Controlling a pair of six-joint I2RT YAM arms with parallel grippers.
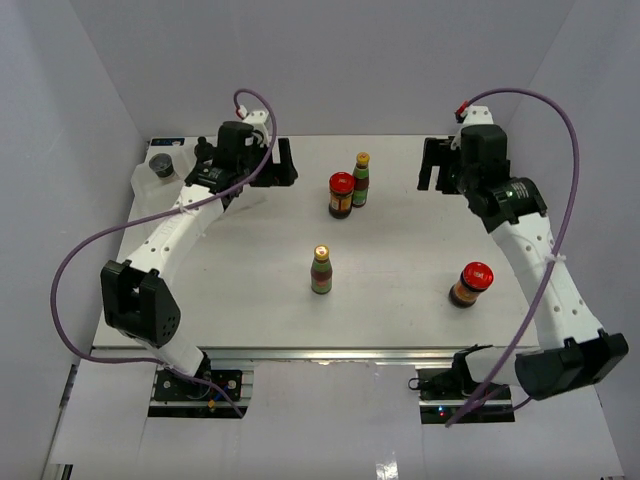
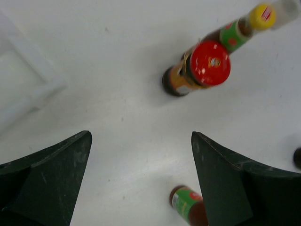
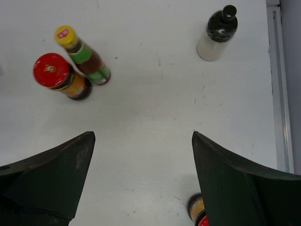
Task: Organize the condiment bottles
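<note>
Top external view: found left gripper (image 1: 283,162) spread apart, empty; right gripper (image 1: 432,165) likewise apart, clasping nothing. Noted upright on smooth white counter (image 1: 250,250): squat red-lidded jar (image 1: 341,195) just beside slim yellow-capped bottle (image 1: 361,180); another slim bottle (image 1: 321,270) mid-counter; second red-lidded jar (image 1: 470,284) near right arm. Spotted dark-lidded jar (image 1: 161,166) inside clear plastic tray (image 1: 143,186), far-left corner.

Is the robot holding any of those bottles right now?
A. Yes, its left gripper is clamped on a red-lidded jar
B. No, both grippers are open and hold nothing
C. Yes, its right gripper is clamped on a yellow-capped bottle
B: the left gripper and the right gripper are both spread wide with nothing clamped. The red-lidded jar and the yellow-capped bottle beside it stand free on the table.
</note>
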